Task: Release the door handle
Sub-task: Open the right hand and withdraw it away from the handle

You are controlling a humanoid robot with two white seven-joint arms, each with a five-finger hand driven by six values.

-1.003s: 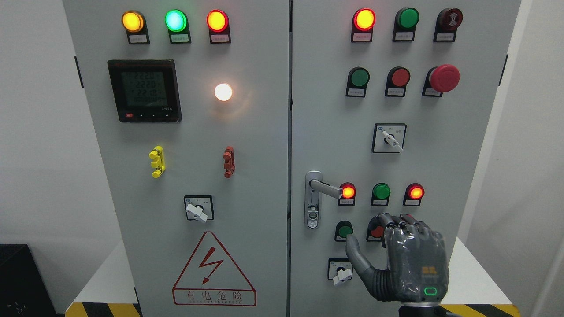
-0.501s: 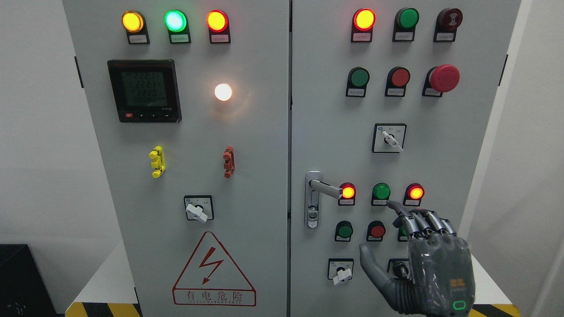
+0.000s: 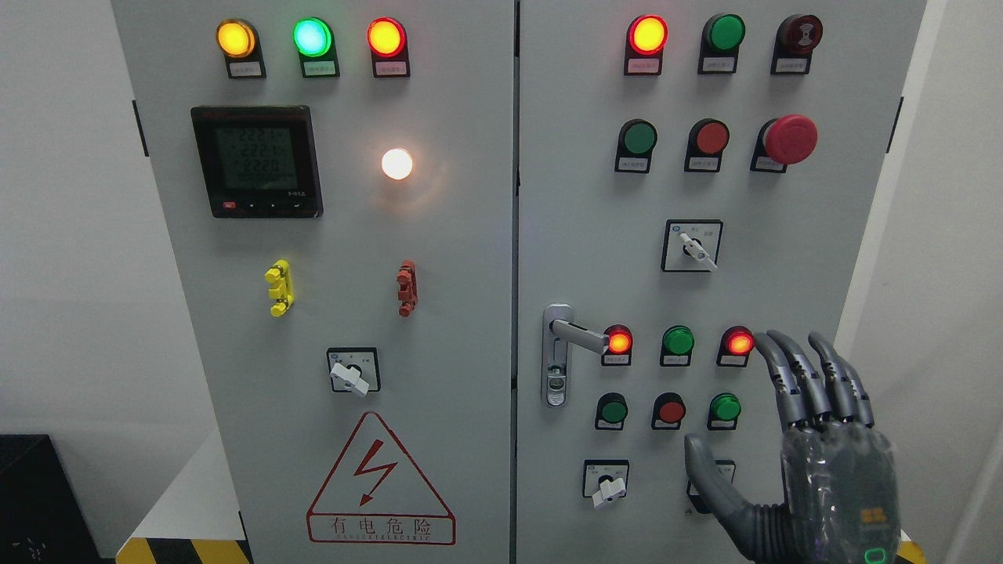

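- The right hand (image 3: 815, 462) occupied the lower right corner, nearest the camera, back toward the lens. Its fingers (image 3: 799, 376) were extended and spread, thumb (image 3: 709, 482) out to the left, holding nothing.
- The thumb overlapped a selector switch (image 3: 717, 474) on the right door (image 3: 783, 258); contact could not be determined.
- The door handle (image 3: 576, 335) sat at the left edge of the right door, its lever pointing right toward a lit red indicator (image 3: 619, 341). The handle was well apart from the hand.
- A second selector switch (image 3: 606, 483) was mounted below the handle.
- The left door (image 3: 329, 313) carried a digital meter (image 3: 257, 161) and a hazard triangle (image 3: 380, 482).
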